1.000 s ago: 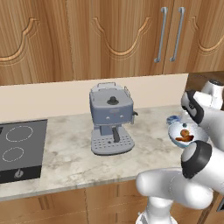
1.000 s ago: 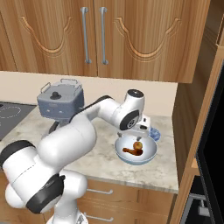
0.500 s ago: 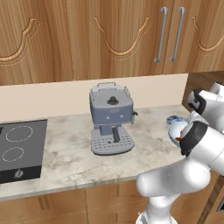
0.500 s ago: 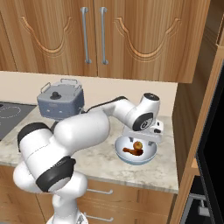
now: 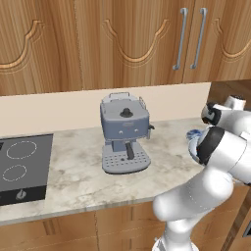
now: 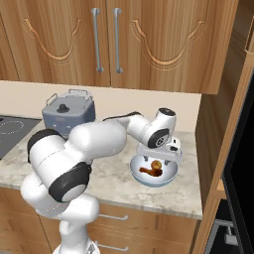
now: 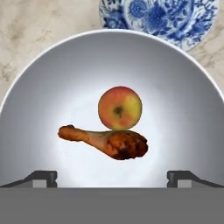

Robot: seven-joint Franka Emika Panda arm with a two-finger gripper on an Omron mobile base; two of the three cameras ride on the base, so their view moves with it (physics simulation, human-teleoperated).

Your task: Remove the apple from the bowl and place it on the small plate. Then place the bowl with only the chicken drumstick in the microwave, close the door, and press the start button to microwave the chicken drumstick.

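Hovering with jaws spread wide and empty, the gripper (image 7: 112, 177) eyes the apple (image 7: 120, 107): small, firm, smooth, likely to roll, touching the drumstick (image 7: 106, 141) in the bowl (image 7: 52, 87); best pinched across its middle.

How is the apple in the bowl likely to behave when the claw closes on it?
The apple is round and smooth, so it may slip or roll in the curved bowl. It touches the chicken drumstick, which might get nudged. It looks firm, probably not crushable.

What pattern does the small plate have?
The plate is white with a darker, blue floral pattern, best seen in the hand view.
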